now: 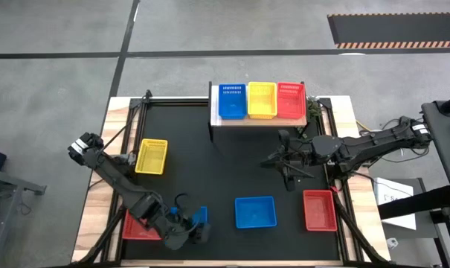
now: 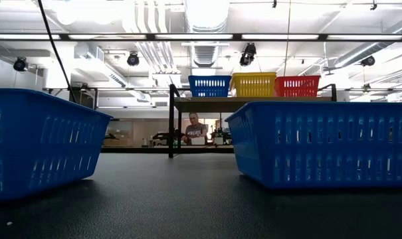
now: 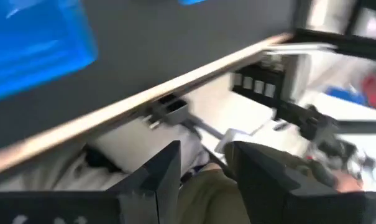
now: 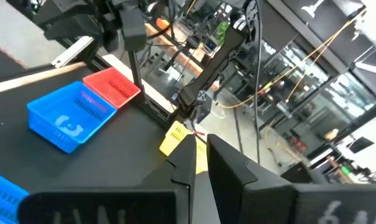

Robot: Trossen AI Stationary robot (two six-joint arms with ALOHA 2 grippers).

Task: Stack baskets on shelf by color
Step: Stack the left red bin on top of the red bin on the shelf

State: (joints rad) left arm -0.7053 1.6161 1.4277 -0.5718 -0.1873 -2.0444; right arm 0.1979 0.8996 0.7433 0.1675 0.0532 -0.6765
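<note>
The wooden shelf at the table's far edge carries a blue, a yellow and a red basket side by side. On the black mat lie a yellow basket, a blue one and a red one. Another red basket and another blue basket sit at the near left. My left gripper hovers open beside that blue basket. My right gripper is shut over mid-mat, right of centre, holding nothing.
Black frame rails run along both sides of the mat. The low view looks between two blue baskets toward the shelf; a person sits far behind it. Bare mat lies between the baskets at the centre.
</note>
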